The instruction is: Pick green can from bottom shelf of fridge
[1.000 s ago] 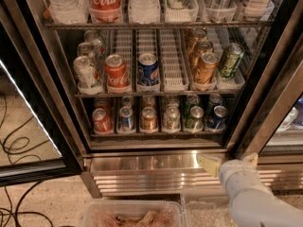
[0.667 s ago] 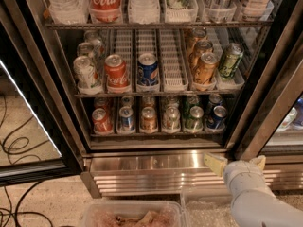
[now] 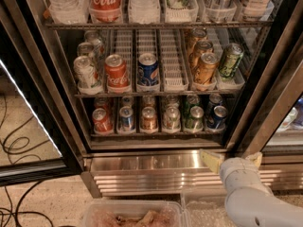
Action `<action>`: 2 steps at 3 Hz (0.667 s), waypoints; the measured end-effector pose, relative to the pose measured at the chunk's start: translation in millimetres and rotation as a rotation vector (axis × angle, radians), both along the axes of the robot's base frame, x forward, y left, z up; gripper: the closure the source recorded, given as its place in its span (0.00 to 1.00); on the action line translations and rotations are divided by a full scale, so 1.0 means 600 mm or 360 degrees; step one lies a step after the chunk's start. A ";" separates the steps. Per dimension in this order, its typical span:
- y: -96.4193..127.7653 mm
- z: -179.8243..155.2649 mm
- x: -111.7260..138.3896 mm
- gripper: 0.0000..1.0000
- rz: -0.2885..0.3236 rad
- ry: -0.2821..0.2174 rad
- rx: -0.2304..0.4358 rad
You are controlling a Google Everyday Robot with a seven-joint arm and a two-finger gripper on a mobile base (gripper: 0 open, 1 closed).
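The gripper [image 3: 233, 161] hangs low at the right, in front of the fridge's [image 3: 56, 103] ribbed steel base [image 3: 151, 176]. Its two yellowish fingers [image 3: 211, 160] are spread wide apart with nothing between them. Above the fingers, on the bottom shelf [image 3: 156, 134], the green can [image 3: 195, 118] stands upright at the front of its lane, up and a little left of the left-hand finger and well apart from it. A blue can [image 3: 218, 117] stands just beside it, straight above the left-hand finger, and a silver can [image 3: 171, 118] is on its other side.

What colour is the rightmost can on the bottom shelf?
That can is blue, camera view; the gripper sits below, by the fridge base.
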State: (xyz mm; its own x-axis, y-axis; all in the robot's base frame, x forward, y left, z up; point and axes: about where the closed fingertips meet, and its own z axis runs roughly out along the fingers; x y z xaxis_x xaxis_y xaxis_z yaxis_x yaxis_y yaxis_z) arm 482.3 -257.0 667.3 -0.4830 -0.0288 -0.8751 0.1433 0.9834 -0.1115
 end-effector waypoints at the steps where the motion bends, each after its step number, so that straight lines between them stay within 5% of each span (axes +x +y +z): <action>1: 0.036 -0.021 0.034 0.00 -0.0090 -0.0039 0.0084; 2: 0.032 -0.037 0.068 0.00 -0.0304 -0.0102 0.0140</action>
State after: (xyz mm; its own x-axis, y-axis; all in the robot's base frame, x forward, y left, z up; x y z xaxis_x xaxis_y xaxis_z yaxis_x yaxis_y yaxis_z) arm 523.2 -238.0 645.2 -0.4158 0.1361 -0.8992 0.3322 0.9431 -0.0108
